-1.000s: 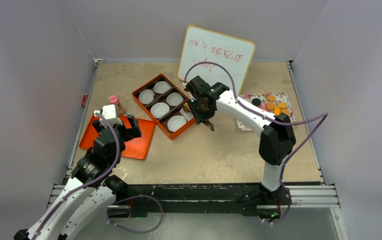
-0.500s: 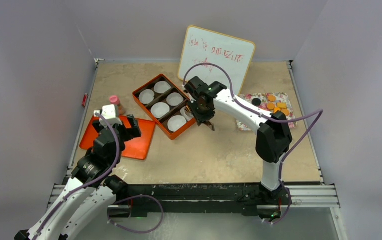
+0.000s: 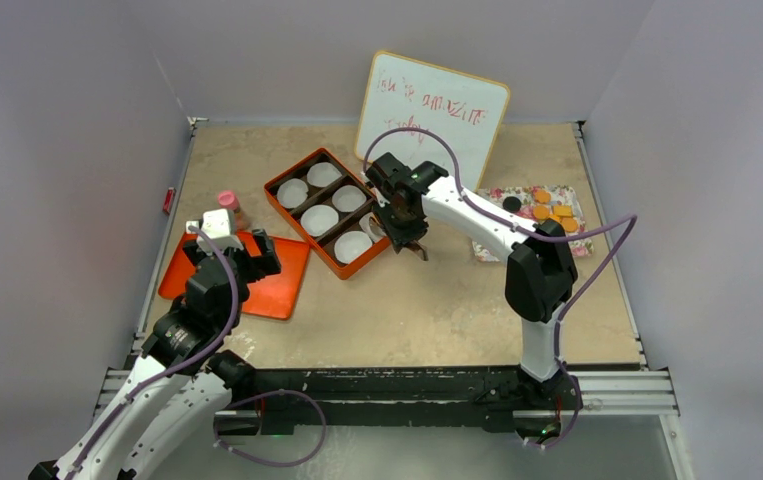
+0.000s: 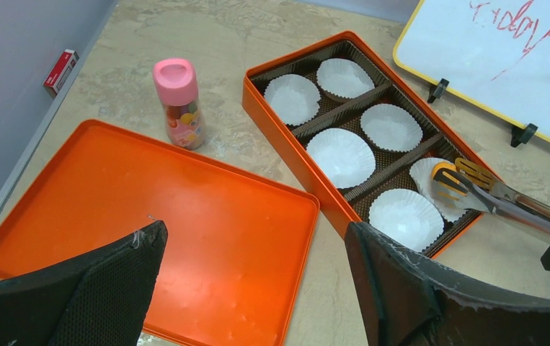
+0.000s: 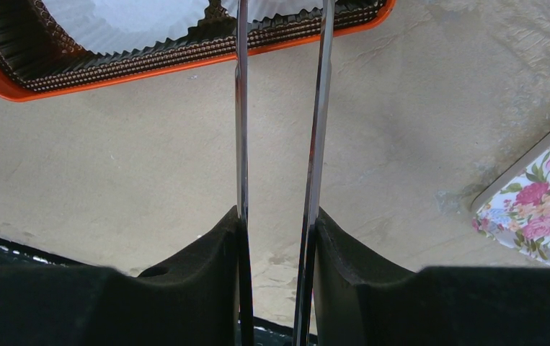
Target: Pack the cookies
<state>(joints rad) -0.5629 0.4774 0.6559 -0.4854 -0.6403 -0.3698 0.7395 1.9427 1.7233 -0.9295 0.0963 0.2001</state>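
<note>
Over a cup (image 4: 424,173) at the box's (image 4: 286,153) right end, the right gripper (image 5: 277,223) clamps tongs (image 4: 502,200) whose tips pinch an orange cookie (image 4: 442,175), while more cookies (image 3: 555,213) lie on the floral plate (image 3: 579,238) and the left gripper (image 4: 254,241) hangs wide open above the lid (image 4: 113,194).

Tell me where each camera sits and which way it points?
Top view: fixed above and behind, looking down on the table; left arm and right arm show.
Left wrist view: on the left arm, looking across the orange tray to the box; the open left gripper frames the bottom.
Right wrist view: on the right arm, looking along the tongs toward the box; the right gripper clamps them.
Shared: both wrist views show box and tongs.
</note>
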